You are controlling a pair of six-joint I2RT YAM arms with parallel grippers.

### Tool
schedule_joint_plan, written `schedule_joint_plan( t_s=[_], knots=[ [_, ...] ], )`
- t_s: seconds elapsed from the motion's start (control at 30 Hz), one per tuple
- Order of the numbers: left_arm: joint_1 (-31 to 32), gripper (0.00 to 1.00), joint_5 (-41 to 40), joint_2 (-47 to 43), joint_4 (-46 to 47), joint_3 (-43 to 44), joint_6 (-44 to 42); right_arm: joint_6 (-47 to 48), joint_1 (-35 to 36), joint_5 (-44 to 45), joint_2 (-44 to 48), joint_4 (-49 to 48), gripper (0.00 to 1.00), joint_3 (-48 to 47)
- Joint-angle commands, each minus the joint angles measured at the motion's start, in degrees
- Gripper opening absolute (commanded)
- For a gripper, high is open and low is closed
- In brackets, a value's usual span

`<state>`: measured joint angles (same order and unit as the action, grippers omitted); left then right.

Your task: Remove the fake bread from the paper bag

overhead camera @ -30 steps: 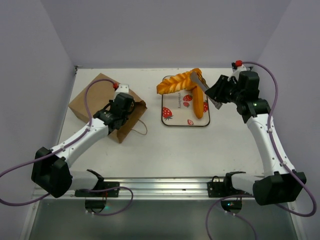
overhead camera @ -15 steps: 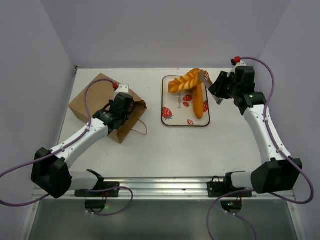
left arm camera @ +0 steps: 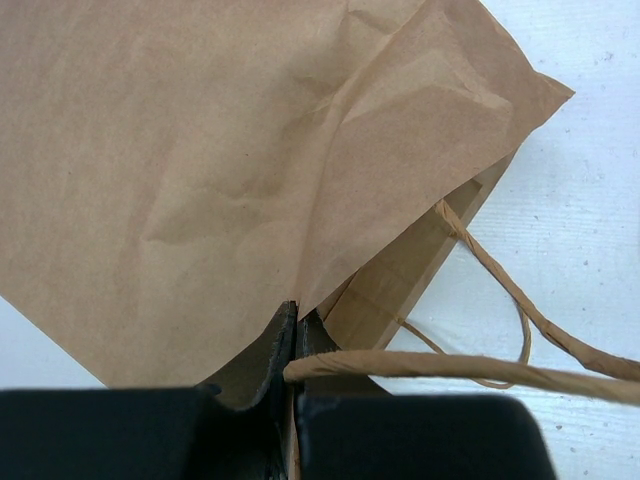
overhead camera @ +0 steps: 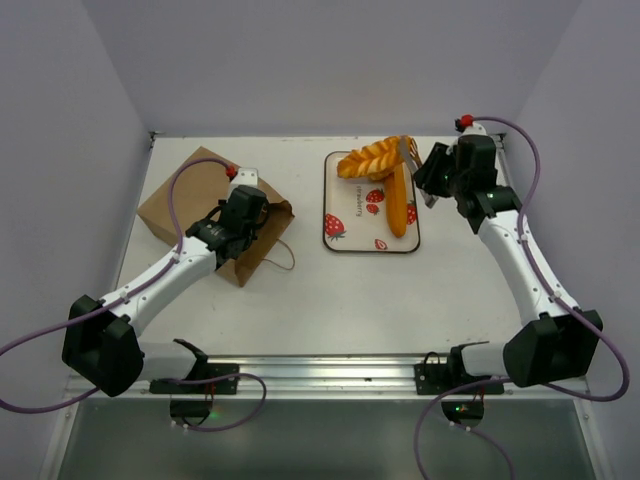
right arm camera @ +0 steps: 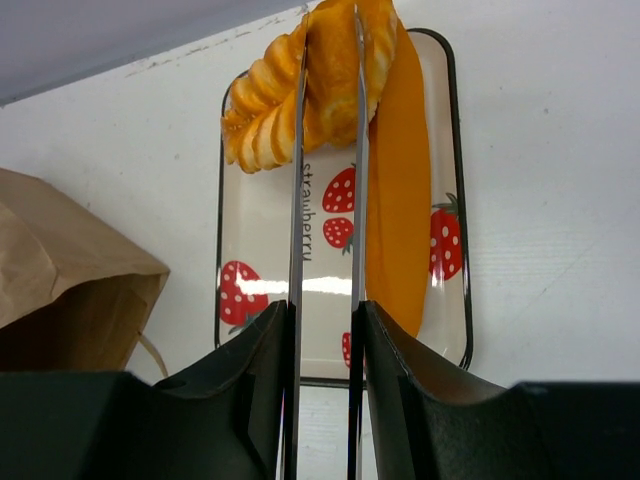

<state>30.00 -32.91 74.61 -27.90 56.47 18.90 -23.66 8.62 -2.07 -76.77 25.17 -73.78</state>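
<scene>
Braided loaf (overhead camera: 372, 158), in tongs (right arm camera: 297, 200) clamped by right end effector (right arm camera: 325, 315), has been brought over tray (right arm camera: 262, 225) for release. Paper bag (left arm camera: 200, 150) is pinched by left end effector (left arm camera: 297, 335).

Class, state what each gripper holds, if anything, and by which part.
Left gripper: the paper bag, pinched at the edge of its mouth. Right gripper: the metal tongs, squeezed by their two arms; the tong tips clamp the braided loaf.
</scene>
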Motion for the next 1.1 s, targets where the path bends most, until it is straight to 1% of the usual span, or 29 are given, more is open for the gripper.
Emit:
schedule_joint_plan(
  t_s=[0.0,0.37,0.57,0.77,0.8,0.83,0.9,0.93,1.07],
  knots=[
    [-0.6,0.00,0.8,-1.4,0.0,1.3,0.4,-2.4,1.9,4.5,3.9,-6.9,0.24,2.3],
    [-0.6,0.00,1.3,-1.4,0.0,1.4,0.3,-4.2,4.9,8.0,7.2,-7.9,0.24,7.6],
    [-0.6,0.00,1.4,-1.6,0.0,1.4,0.3,-6.1,5.7,7.6,8.1,-9.3,0.25,11.5],
    [-0.5,0.00,0.8,-1.6,-0.1,1.4,0.4,-6.1,6.2,7.4,9.2,-9.2,0.27,13.0],
    [-0.5,0.00,0.8,-1.7,-0.2,1.4,0.5,-6.0,6.2,7.7,9.4,-8.8,0.28,13.0],
    [-0.6,0.00,0.9,-1.6,-0.2,1.4,0.4,-5.8,6.2,8.0,9.7,-8.8,0.32,13.3],
    [-0.6,0.00,0.9,-1.6,-0.2,1.4,0.4,-5.6,6.2,8.3,10.0,-8.6,0.36,13.6],
    [-0.6,0.00,0.9,-1.6,-0.2,1.4,0.4,-5.4,6.2,8.6,10.2,-8.5,0.41,13.7],
    [-0.6,0.00,1.1,-1.6,-0.1,1.4,0.5,-5.0,6.2,9.2,10.5,-7.9,0.47,13.8]
  ],
)
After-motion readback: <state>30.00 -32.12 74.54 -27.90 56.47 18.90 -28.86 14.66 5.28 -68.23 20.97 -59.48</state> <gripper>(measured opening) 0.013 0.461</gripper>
